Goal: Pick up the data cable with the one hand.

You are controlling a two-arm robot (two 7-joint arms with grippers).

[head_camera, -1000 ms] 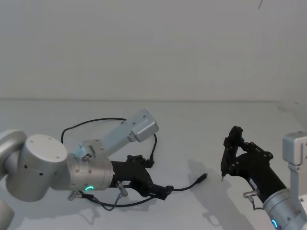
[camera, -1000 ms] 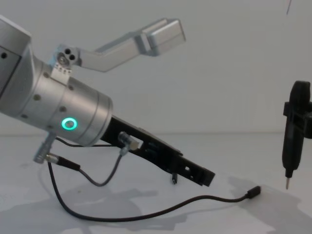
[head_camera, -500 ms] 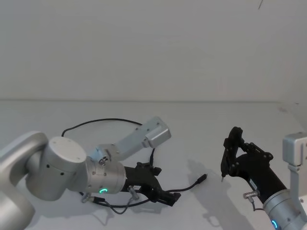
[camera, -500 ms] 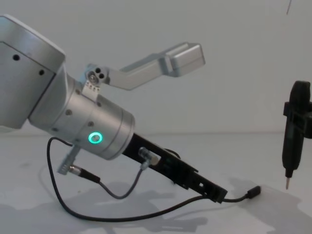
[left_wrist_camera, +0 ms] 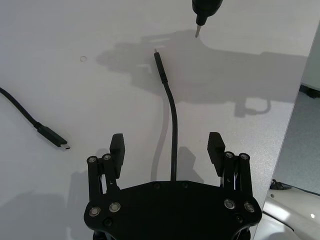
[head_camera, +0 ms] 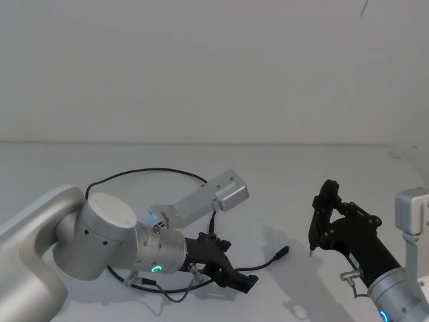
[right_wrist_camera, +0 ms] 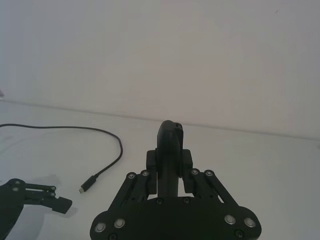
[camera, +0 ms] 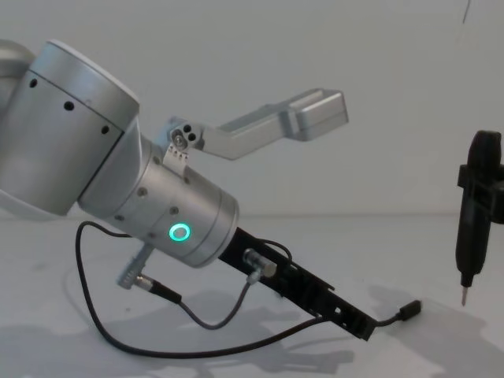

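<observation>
The data cable is a thin black cord looping across the white table, with one plug lying toward the right arm. In the left wrist view the cord runs straight between the two fingers of my left gripper, which is open and low over it. The fingers stand well apart on either side and do not touch the cord. The cable's other plug lies off to one side. From the chest, the left gripper tilts down just short of the plug. My right gripper holds a black screwdriver-like tool above the table.
A short grey wrist lead dangles under the left arm's silver cylinder with the green ring. The pointed tip of the right gripper's tool hangs just beyond the cable's plug end. The white table meets a plain wall behind.
The left arm has moved forward, to the right and lower. Its open gripper now straddles the cable close to the plug end. The right arm and the cable have not moved.
</observation>
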